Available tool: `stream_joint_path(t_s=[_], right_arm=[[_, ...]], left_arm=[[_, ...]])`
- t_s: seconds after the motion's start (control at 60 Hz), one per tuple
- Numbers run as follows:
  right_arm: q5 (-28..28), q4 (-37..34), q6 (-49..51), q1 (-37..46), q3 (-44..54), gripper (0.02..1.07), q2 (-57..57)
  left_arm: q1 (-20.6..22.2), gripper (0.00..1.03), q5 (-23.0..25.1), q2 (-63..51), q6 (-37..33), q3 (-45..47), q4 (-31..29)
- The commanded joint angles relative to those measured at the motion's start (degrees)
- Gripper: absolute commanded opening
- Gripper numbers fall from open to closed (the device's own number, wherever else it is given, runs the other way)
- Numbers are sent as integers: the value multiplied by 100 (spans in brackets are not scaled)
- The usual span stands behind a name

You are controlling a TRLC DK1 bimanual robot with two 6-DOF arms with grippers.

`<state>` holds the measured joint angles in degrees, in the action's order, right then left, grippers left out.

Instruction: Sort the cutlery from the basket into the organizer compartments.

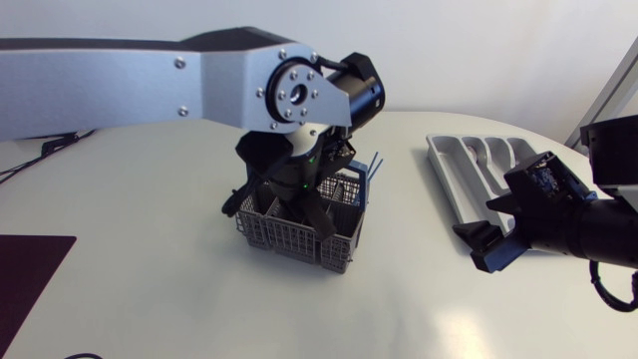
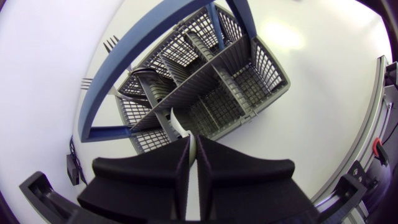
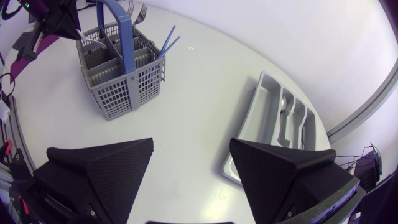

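A grey mesh cutlery basket [image 1: 334,239] with a blue handle [image 2: 118,56] stands mid-table. My left gripper [image 1: 304,194] reaches down into it from above. In the left wrist view the left gripper [image 2: 193,142] is shut on a slim white cutlery piece [image 2: 180,127] that rises from a near compartment of the basket [image 2: 249,81]. Dark fork tines [image 2: 111,42] and blue sticks [image 1: 377,165] poke out of the far side. The grey organizer [image 1: 454,184] lies at the right with a spoon [image 3: 285,102] in it. My right gripper [image 1: 495,227] hangs open beside the organizer [image 3: 267,93], holding nothing.
A black mat [image 1: 25,279] lies at the table's near left corner. Cables trail along the left edge. From the right wrist view, bare white tabletop separates the basket [image 3: 118,74] from the organizer, with the right gripper [image 3: 191,155] above it.
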<state>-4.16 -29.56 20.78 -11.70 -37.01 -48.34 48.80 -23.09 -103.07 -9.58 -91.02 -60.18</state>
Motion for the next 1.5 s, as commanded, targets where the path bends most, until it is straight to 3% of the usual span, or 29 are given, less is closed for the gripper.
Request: stream_joint_path(t_s=[0.0, 0.183, 0.5, 0.7, 0.883, 1.017, 1.183, 1.317, 1.483], right_arm=[[65, -67, -82, -104, 63, 91, 70], [-199, -120, -12, -297, 63, 91, 246], [-1658, -111, 621, -315, 212, 91, 703], [-2159, -94, 779, -324, 212, 91, 738], [-2308, -41, 753, -640, 274, 91, 808], [-2326, -32, 673, -1088, 300, 90, 940], [-2343, 47, 559, -1510, 283, 90, 923], [-2335, 152, 506, -1730, 318, 79, 835], [-2326, 188, 480, -1958, 362, 78, 808]], left_arm=[[-37, 3, 112, 296, -123, -223, -204], [-10, 3, 578, 647, -158, -399, -486], [-213, 3, 2670, 1175, -439, -478, -846], [-239, 3, 3364, 1351, -676, -425, -907], [-239, 3, 4313, 1122, -1045, -223, -846], [-116, 3, 4753, 981, -1151, -161, -688], [77, 3, 4972, 735, -1309, -197, -626], [130, 3, 5174, 604, -1344, -364, -617], [157, 3, 5350, 463, -1371, -504, -617]])
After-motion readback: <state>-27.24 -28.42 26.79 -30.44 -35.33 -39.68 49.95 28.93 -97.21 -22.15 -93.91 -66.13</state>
